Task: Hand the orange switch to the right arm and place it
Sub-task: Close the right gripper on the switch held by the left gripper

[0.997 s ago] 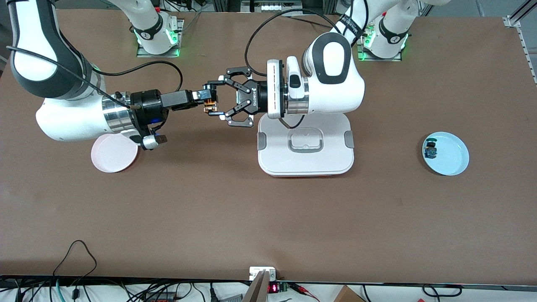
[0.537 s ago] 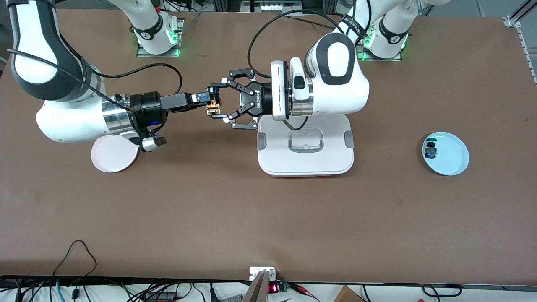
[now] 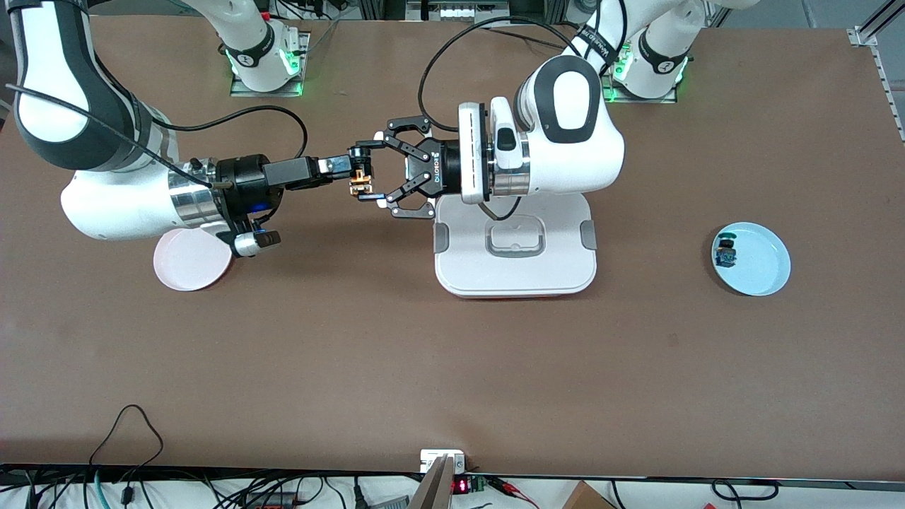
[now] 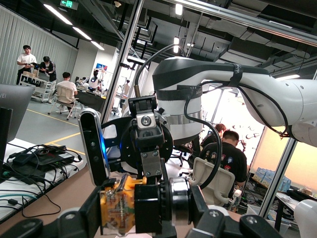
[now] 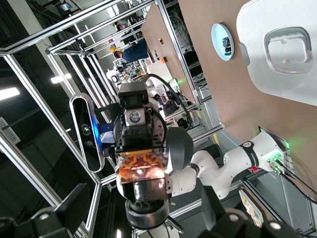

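Note:
The orange switch [image 3: 359, 182], a small black cylinder with an orange block at one end, hangs in the air over bare table between the pink plate and the white box. My left gripper [image 3: 362, 174], the black multi-link one, is shut on it. In the left wrist view the orange switch [image 4: 130, 207] sits clamped across my left gripper [image 4: 143, 210], orange block at one side, silver ring at the other. My right gripper [image 3: 344, 165] faces it side-on and stands open. In the right wrist view the orange switch [image 5: 142, 184] lies between the spread fingers of my right gripper [image 5: 148, 210], touching neither.
A pink plate [image 3: 191, 263] lies under the right arm's wrist. A white box with a handle recess [image 3: 516, 272] sits mid-table under the left arm. A light blue plate [image 3: 763, 263] toward the left arm's end holds a small blue switch [image 3: 725, 252].
The left gripper and the switch have drifted a little toward the left arm's end of the table. The left grip stays shut and the right fingers stay open.

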Available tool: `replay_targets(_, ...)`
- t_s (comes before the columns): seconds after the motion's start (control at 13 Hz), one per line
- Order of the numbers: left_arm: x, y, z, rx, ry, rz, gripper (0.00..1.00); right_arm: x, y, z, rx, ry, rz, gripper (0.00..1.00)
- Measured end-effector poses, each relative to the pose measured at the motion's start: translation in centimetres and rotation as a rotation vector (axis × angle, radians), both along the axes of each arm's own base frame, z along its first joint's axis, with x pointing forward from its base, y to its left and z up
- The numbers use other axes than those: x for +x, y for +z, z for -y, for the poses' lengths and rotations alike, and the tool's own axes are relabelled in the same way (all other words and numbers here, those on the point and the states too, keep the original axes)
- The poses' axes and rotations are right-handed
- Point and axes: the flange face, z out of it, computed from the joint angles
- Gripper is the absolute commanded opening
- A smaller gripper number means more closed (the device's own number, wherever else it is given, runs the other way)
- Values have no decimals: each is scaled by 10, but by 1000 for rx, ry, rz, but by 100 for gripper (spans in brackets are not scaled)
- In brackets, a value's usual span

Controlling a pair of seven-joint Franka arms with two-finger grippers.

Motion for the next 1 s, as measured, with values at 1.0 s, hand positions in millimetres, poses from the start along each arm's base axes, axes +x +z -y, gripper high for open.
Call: replay_targets(1.0,0,0,0,1,0,9,0,6,-12,-3,17,-24,-19,84)
